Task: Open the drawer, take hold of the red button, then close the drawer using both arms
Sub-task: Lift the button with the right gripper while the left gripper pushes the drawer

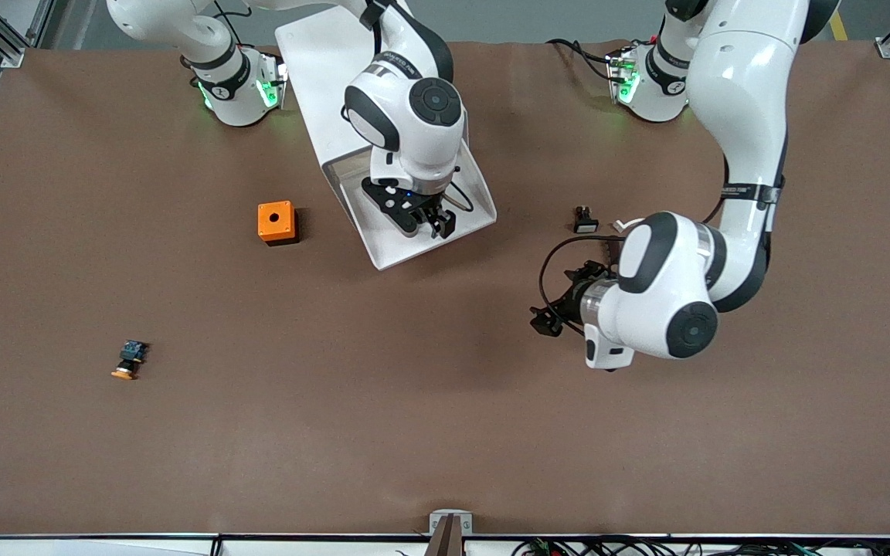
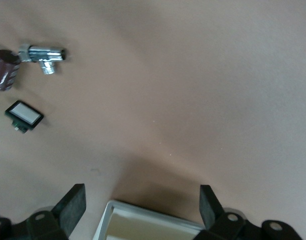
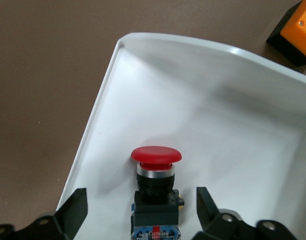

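The white drawer (image 1: 392, 255) stands pulled out at the middle of the table, toward the robots' bases. My right gripper (image 1: 423, 224) reaches down into it and hides the button in the front view. In the right wrist view the button (image 3: 155, 176), red cap on a black-and-blue body, lies on the drawer floor (image 3: 228, 115). The right gripper (image 3: 140, 196) is open, one finger on each side of the button's body with a gap on both sides. My left gripper (image 1: 561, 300) hangs open and empty over bare table toward the left arm's end. A drawer corner (image 2: 145, 214) shows between the left gripper's (image 2: 141, 193) fingers.
An orange box with a hole (image 1: 276, 222) sits beside the drawer toward the right arm's end. An orange-capped pushbutton (image 1: 128, 361) lies nearer the front camera. A small black switch with a white face (image 1: 585, 221) (image 2: 24, 115) and a chrome valve (image 2: 43, 54) lie near the left arm.
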### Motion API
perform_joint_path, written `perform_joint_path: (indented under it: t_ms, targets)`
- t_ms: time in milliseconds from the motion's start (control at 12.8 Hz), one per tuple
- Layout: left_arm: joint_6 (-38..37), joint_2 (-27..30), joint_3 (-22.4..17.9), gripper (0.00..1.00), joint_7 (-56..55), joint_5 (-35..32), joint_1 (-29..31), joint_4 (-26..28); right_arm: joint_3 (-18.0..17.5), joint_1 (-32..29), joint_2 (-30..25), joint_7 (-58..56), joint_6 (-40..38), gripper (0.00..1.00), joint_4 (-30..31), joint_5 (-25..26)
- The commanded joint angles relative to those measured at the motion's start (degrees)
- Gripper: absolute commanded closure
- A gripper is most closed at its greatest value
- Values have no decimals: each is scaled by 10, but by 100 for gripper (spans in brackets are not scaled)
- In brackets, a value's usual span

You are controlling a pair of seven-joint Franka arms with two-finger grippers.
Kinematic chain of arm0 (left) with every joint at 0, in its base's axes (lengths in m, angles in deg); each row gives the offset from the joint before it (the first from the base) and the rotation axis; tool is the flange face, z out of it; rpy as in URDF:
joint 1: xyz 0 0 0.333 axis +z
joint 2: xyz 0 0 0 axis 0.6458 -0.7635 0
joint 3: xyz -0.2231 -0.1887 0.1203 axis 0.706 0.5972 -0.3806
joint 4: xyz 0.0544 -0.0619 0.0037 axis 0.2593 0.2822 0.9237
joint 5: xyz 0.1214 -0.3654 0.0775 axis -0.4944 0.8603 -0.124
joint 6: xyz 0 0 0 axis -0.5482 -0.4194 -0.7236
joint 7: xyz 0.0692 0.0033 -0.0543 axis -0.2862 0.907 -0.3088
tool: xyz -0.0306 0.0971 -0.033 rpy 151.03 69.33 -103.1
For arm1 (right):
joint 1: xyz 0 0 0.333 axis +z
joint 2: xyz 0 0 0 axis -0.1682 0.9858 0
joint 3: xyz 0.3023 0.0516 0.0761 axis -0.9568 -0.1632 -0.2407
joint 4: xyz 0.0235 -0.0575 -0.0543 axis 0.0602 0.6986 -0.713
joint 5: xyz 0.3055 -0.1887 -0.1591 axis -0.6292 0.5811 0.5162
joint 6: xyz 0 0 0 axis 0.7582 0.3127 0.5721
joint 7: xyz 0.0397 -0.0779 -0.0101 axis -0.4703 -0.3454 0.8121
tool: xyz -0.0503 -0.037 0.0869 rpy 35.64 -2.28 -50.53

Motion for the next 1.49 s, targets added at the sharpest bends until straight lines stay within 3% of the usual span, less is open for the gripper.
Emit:
perform_joint_path:
  t_ms: [0, 469, 626, 860, 1095, 1408]
  targets:
    - [58, 8, -1, 0, 6, -20, -50, 20, 4, 11, -6, 11, 6, 99, 7, -18]
    - [143, 1, 2, 0, 0, -12, -100, 45, 5, -8, -20, -24, -10, 100, -1, -24]
    - [160, 1, 2, 0, -1, -11, -117, 60, 7, -49, -50, -135, -74, 100, -27, -39]
    - [160, 1, 12, 0, -1, 0, -125, 74, 10, -176, -91, -395, -136, 100, -52, -62]
    - [162, 1, 12, 0, -7, 25, -146, 74, 11, -312, -87, -643, -83, 100, -27, -53]
    - [162, -3, 13, 0, -45, 40, -185, 81, 11, -417, -44, -828, 56, 100, 28, -53]
